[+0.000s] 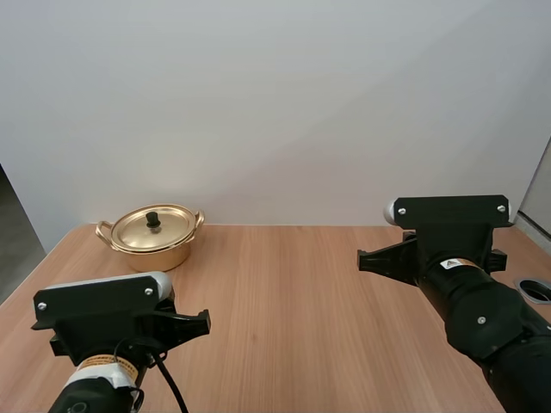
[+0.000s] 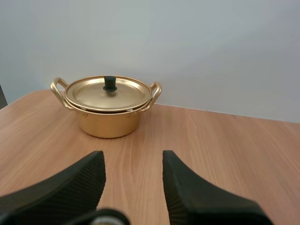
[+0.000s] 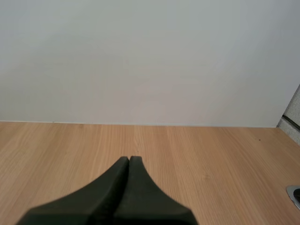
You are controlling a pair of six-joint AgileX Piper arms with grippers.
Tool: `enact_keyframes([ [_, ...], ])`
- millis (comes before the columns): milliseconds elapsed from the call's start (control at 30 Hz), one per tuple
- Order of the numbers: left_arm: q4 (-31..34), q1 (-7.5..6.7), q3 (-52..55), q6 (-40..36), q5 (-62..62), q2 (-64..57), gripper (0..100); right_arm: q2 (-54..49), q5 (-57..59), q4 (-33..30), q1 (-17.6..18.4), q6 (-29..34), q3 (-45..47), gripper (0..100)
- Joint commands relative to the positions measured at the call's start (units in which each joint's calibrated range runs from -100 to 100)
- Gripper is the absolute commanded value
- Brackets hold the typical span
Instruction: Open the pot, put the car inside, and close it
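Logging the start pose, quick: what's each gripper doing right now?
Left gripper: open, holding nothing, facing the pot.
Right gripper: shut on nothing.

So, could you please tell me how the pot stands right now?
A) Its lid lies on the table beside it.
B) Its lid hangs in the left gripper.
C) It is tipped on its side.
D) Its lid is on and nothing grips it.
D: the lid sits flat on the upright pot, and the left gripper is short of it, fingers apart and empty.
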Motion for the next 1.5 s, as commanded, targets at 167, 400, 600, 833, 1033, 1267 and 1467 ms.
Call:
enact_keyframes([
  [167,-0.04,-0.08,0.00,0.03,-0.09,0.00,64,0.03,0.03,0.07,-0.01,-0.02,0.06,0],
  [400,-0.04,-0.05,0.00,0.03,0.10,0.00,62,0.03,-0.31,0.08,-0.01,-0.02,0.06,0],
  [600,0.33,-0.05,0.00,1.37,-1.40,0.00,0,0.03,-0.29,0.79,-0.01,-0.02,0.06,0],
  [833,0.33,-0.05,0.00,2.20,-4.24,0.00,0,0.03,2.64,0.31,-0.01,-0.02,0.06,0],
  [1033,0.33,-0.05,0.00,2.20,-4.24,0.00,0,-0.84,18.76,-2.49,-0.01,-0.02,0.06,0],
  [1267,0.33,-0.05,0.00,2.20,-4.24,0.00,0,-11.91,19.61,-2.08,0.13,0.08,6.17,0],
  [1467,0.33,-0.05,0.00,2.20,-4.24,0.00,0,-21.70,2.79,-0.41,0.13,0.08,14.82,0],
])
